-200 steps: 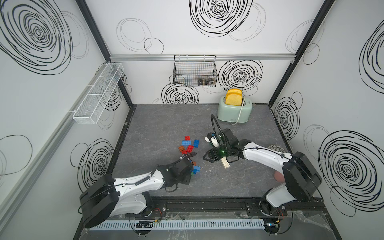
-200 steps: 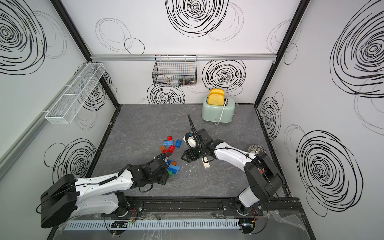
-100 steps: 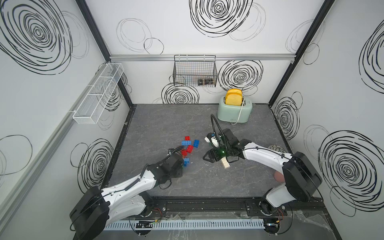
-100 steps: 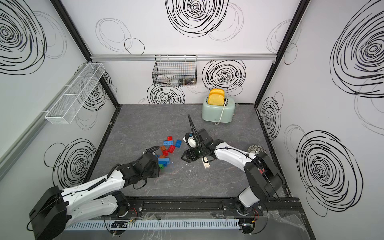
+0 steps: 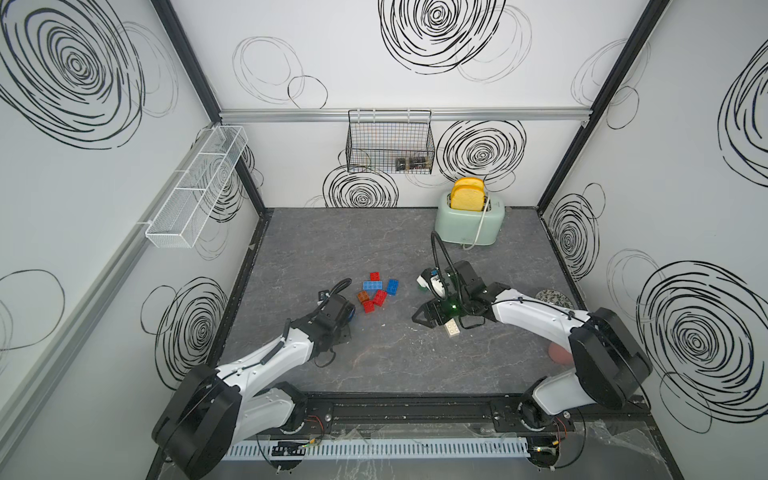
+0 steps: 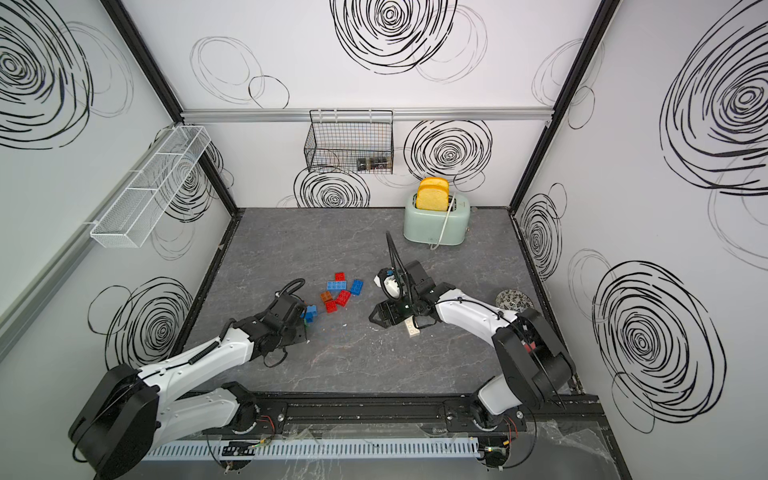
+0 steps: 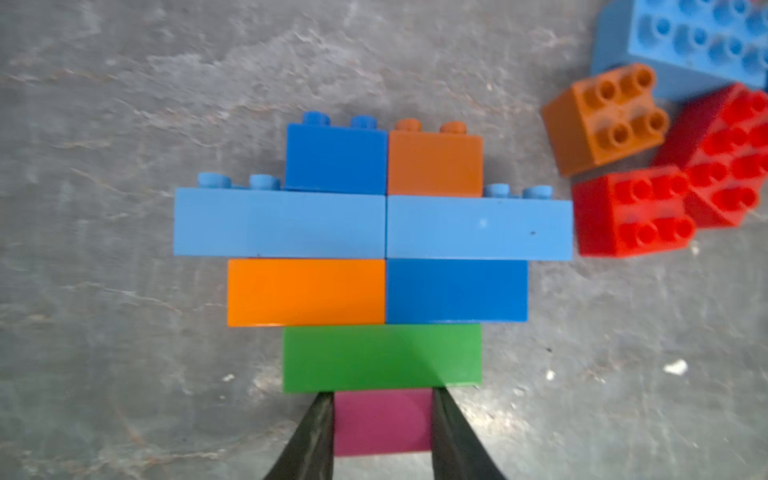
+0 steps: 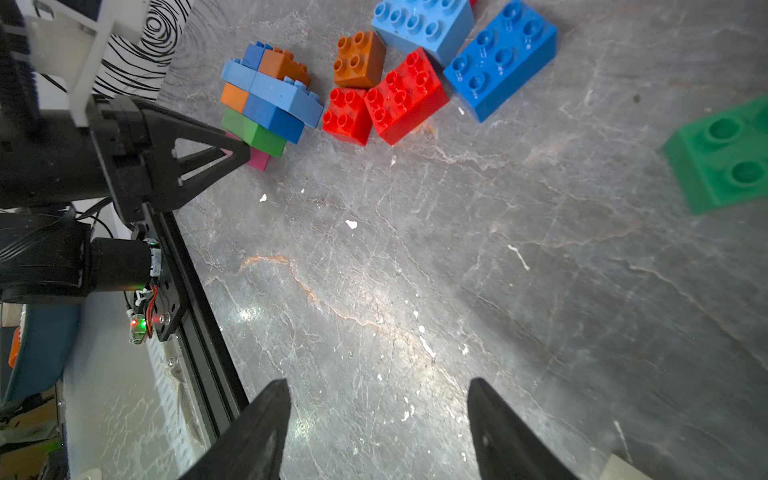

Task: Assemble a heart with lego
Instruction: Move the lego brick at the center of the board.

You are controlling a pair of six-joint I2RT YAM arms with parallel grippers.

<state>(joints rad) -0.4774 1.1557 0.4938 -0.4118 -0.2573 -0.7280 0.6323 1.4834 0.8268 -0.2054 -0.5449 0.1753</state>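
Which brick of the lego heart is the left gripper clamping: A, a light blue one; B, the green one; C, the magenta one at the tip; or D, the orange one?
C: the left wrist view shows the left gripper shut on the magenta brick.

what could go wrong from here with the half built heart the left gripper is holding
The left gripper is shut on only the magenta brick at the tip of the heart; lifted that way, the wide upper rows may lever a joint apart.
Its light blue row sits right beside the small red brick; any sideways move could shove it away.
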